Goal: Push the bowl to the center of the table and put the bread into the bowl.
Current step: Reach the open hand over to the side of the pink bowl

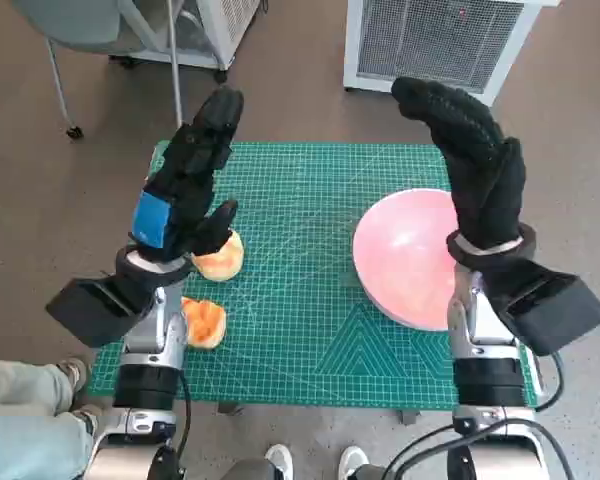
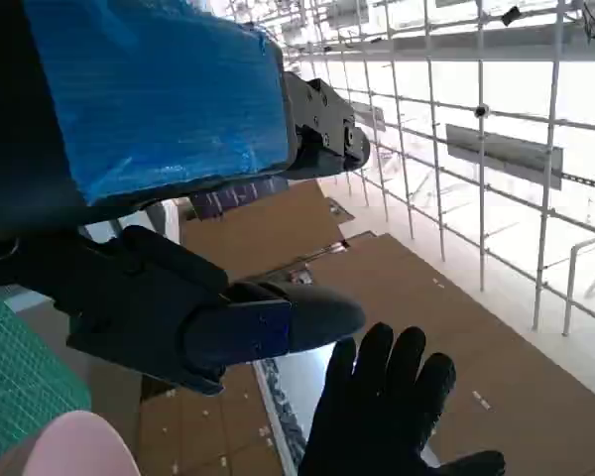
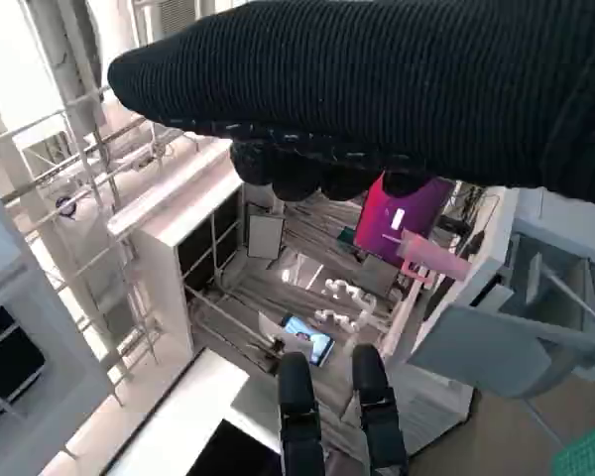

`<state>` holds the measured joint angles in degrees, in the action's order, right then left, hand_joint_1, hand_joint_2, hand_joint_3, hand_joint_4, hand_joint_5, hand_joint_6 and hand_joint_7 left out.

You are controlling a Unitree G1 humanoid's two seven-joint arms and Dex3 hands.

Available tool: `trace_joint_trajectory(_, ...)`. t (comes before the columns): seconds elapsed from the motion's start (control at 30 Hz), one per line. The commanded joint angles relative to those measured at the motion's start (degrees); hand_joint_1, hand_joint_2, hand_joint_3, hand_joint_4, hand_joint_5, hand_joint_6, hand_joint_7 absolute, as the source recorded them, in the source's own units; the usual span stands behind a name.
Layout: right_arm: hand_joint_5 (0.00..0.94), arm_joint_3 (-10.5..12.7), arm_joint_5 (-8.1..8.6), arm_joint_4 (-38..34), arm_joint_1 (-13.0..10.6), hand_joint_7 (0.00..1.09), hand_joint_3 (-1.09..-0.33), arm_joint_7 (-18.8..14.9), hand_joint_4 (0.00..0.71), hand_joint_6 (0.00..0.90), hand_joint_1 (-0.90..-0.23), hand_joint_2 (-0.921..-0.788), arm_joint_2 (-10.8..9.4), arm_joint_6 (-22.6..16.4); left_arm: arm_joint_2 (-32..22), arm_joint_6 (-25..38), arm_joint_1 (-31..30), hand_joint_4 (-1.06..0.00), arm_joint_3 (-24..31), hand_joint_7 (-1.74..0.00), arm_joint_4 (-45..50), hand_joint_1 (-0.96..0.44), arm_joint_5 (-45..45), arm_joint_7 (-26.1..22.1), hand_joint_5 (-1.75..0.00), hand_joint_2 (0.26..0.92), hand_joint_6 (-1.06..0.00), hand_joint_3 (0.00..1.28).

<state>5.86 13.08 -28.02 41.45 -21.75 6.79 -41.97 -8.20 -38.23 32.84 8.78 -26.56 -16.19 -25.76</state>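
Pink and round, the bowl (image 1: 408,258) sits mouth-up on the right part of the green cutting mat (image 1: 310,300), its right edge hidden behind the right forearm. Two pieces of bread lie at the mat's left side: one piece (image 1: 220,257) just beside the left hand's thumb, its long axis running roughly left to right, and a nearer piece (image 1: 204,322) partly hidden by the left forearm. The left hand (image 1: 185,185) is raised above the mat, blue-taped back up, fingers stretched toward the far edge and apart, holding nothing. The right hand (image 1: 470,150) is lifted above the bowl's far right side, fingers extended toward the far left, holding nothing. Beyond the table stand a white grilled unit (image 1: 435,40) and a chair (image 1: 100,30).
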Motion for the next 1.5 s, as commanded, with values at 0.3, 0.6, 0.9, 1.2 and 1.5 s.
trace_joint_trajectory(0.3,0.007,0.11,-0.36,-0.60,-1.17,0.73,-0.826,0.22,0.277,-0.001,-0.719,-0.921,-0.15,0.00,-0.43,-0.72,1.22,-0.14,0.20,0.00,-1.10,-0.65,-0.28,-0.58,0.00,0.921,-0.29,0.51)
trace_joint_trajectory(0.6,0.006,0.14,-0.27,-0.48,-1.26,0.73,-0.827,0.20,0.276,-0.001,-0.719,-0.921,-0.15,0.05,-0.14,-0.61,1.36,-0.14,0.23,0.00,-1.54,-0.66,-0.66,-0.93,0.00,0.921,-0.29,0.51)
trace_joint_trajectory(0.9,0.005,0.22,-0.42,-0.28,-1.35,0.73,-0.829,0.24,0.275,-0.001,-0.718,-0.921,0.14,0.08,-0.02,-0.26,1.51,-0.14,0.37,0.00,-1.75,-0.65,-0.85,-0.78,0.00,0.921,-0.29,0.51)
trace_joint_trajectory(1.2,0.003,1.92,0.48,-1.67,-1.55,0.73,-0.838,-0.42,0.271,-0.001,-0.711,-0.921,1.94,-0.63,0.26,-0.78,1.41,-0.14,0.42,0.00,-1.68,-0.65,-0.62,-0.45,0.00,0.921,-0.29,0.52)
trace_joint_trajectory(1.5,0.004,7.21,-5.51,-17.34,1.18,0.72,-0.839,8.94,0.274,0.003,-0.712,-0.921,7.37,-4.86,0.00,-1.84,1.81,-0.14,1.30,0.00,-3.85,-0.66,-1.42,-1.24,0.00,0.921,-0.29,0.52)
